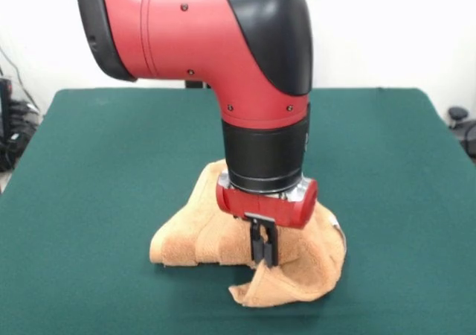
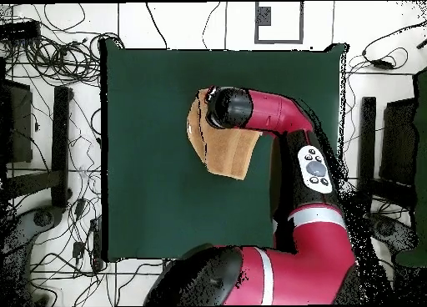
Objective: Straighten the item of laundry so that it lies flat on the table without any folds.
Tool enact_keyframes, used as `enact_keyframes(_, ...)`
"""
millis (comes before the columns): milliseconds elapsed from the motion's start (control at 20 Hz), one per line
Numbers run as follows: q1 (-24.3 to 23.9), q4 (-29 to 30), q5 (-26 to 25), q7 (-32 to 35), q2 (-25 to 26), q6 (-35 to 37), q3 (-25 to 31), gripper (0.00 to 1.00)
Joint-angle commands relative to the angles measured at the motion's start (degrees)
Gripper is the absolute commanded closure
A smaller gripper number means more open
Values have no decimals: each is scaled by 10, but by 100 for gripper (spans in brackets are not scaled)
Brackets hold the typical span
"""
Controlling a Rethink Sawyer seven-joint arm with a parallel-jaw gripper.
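One towel [image 1: 297, 264], orange-tan, bunched and folded, near table [image 1: 111, 164] centre. One gripper [image 1: 264, 254], fingers together, clamped on raised towel fold. One red-black arm [image 2: 283, 120] above.

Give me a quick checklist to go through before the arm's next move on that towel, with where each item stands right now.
1. Gripper is down at the towel: ok, its tips sit at the raised fold near the towel's front edge.
2. Jaws closed on cloth: ok, they stand close together with towel pinched between them.
3. Towel flat with no folds: not ok, it is bunched, with a flap curled under at the front.
4. Towel fully on the table: ok, green top shows all around it.
5. Room to spread: ok, wide bare table on both sides.
6. Towel part under the arm in the overhead view: cannot tell, hidden.
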Motion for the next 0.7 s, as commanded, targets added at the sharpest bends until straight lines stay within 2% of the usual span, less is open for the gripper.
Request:
enact_keyframes(50, 0, 31, 30, -5, -43, 110, 42, 100)
enact_keyframes(450, -14, 51, 37, -25, -85, 158, 53, 100)
enact_keyframes(700, -18, 29, 41, -37, -93, 200, 52, 100)
